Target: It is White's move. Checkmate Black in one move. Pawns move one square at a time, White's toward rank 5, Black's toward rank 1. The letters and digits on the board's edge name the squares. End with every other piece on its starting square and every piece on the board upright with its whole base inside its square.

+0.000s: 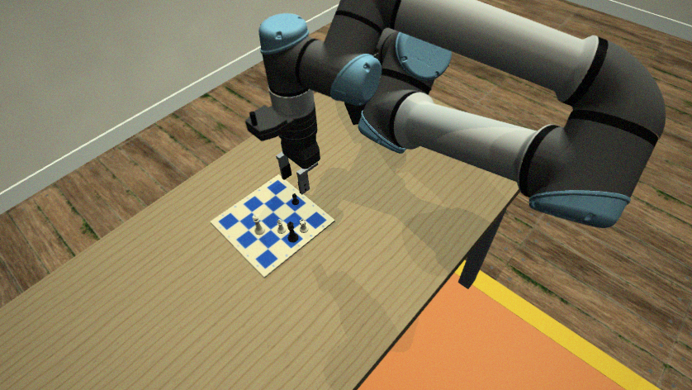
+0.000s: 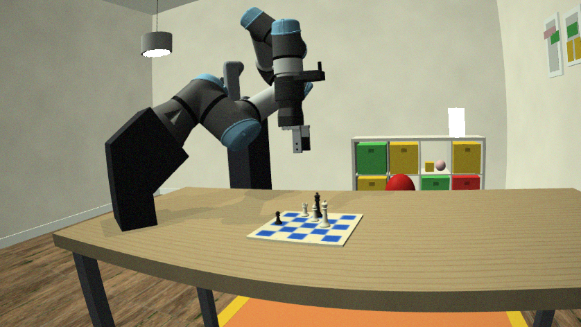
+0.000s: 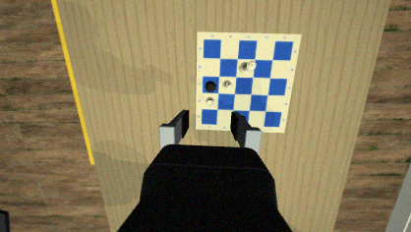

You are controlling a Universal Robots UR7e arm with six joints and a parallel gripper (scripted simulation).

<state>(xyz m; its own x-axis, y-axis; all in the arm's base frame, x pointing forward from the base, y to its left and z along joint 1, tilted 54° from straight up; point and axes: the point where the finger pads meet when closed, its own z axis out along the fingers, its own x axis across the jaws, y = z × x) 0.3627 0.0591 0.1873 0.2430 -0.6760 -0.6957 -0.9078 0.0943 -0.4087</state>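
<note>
A small blue-and-cream chessboard (image 1: 244, 250) (image 2: 313, 240) (image 3: 282, 69) lies on the wooden table. On it stand a black pawn (image 1: 295, 198) (image 2: 278, 217), a tall black piece (image 1: 291, 232) (image 2: 317, 204) (image 3: 210, 87), a white rook (image 1: 303, 225) (image 2: 304, 208) (image 3: 209, 101), a small white piece (image 1: 280, 225) (image 2: 314, 212) (image 3: 227, 84) and a tall white piece (image 1: 258, 225) (image 2: 324, 213) (image 3: 247, 65). All stand upright. My gripper (image 1: 294, 180) (image 2: 300, 144) (image 3: 209, 119) is open and empty, high above the board's edge near the black pawn. In the wrist view the pawn is hidden by a finger.
The table (image 1: 144, 315) (image 2: 447, 243) ends close to the board's upper left in the top view. The arm's dark base (image 2: 138, 170) stands at the table's back left. A shelf of coloured boxes (image 2: 419, 162) stands far behind. An orange floor mat (image 1: 484, 349) lies below.
</note>
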